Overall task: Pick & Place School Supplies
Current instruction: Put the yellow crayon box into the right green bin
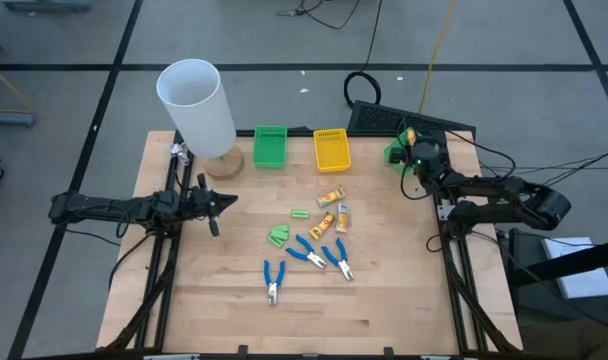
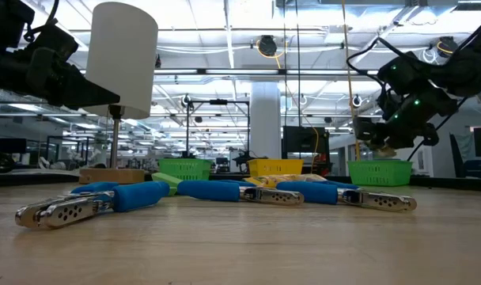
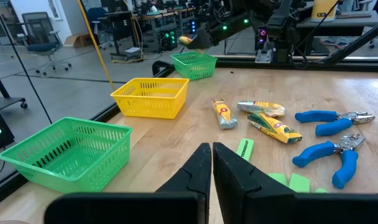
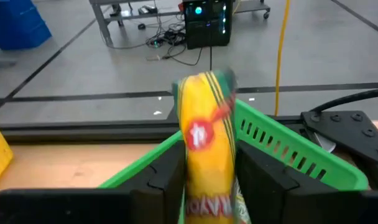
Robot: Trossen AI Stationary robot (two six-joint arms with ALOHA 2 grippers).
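Observation:
My right gripper [image 4: 207, 177] hangs over a small green bin [image 1: 394, 153] at the table's far right, with a yellow-orange pack [image 4: 204, 149] upright between its fingers. The pack's upper end is blurred. More yellow packs [image 1: 331, 196], light-green pieces [image 1: 278, 236] and three blue-handled pliers [image 1: 306, 251] lie flat on the table's middle. My left gripper [image 3: 212, 168] waits shut at the left, above the table, pointing toward them. My right gripper has the yellow-orange pack's lower half [image 4: 201, 193] between its two fingers, which lie across the pack. One finger [image 4: 170, 177] lies against it; a thin gap shows at the other. The pack stands upright above the green bin [image 4: 288, 149], clear of the table.
A second green bin [image 1: 270, 146] and a yellow bin [image 1: 331, 149] stand along the far edge. A tall white cylinder [image 1: 196, 105] on a round wooden base stands at the far left. A black keyboard [image 1: 384, 118] lies beyond the far edge.

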